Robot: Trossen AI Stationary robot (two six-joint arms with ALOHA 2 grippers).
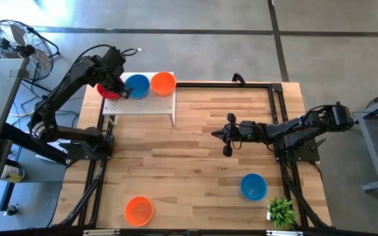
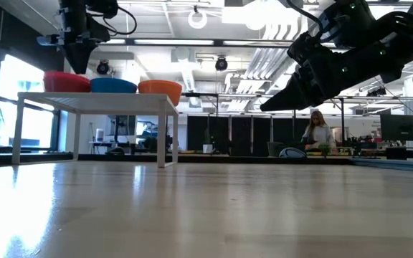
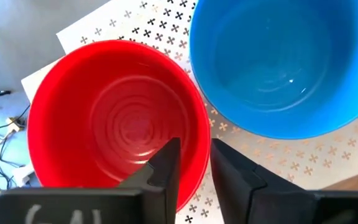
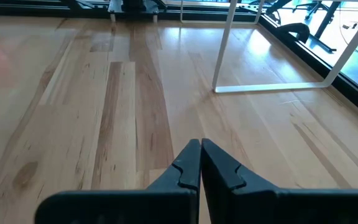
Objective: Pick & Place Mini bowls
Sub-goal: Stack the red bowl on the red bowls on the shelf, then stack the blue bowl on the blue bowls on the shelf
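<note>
At the back left, the left gripper (image 3: pixel 194 163) straddles the rim of the red bowl (image 3: pixel 114 121), fingers slightly apart, one inside, one outside. That bowl sits on the white perforated stand (image 1: pixel 140 105), at its left end, with a blue bowl (image 1: pixel 136 86) and an orange bowl (image 1: pixel 163 83) beside it. Mid-table, the right gripper (image 1: pixel 227 136) hangs pinched together, empty, bare wood around it. Near the front edge: another orange bowl (image 1: pixel 138 210), another blue bowl (image 1: pixel 253 186), a small plant (image 1: pixel 281 212).
</note>
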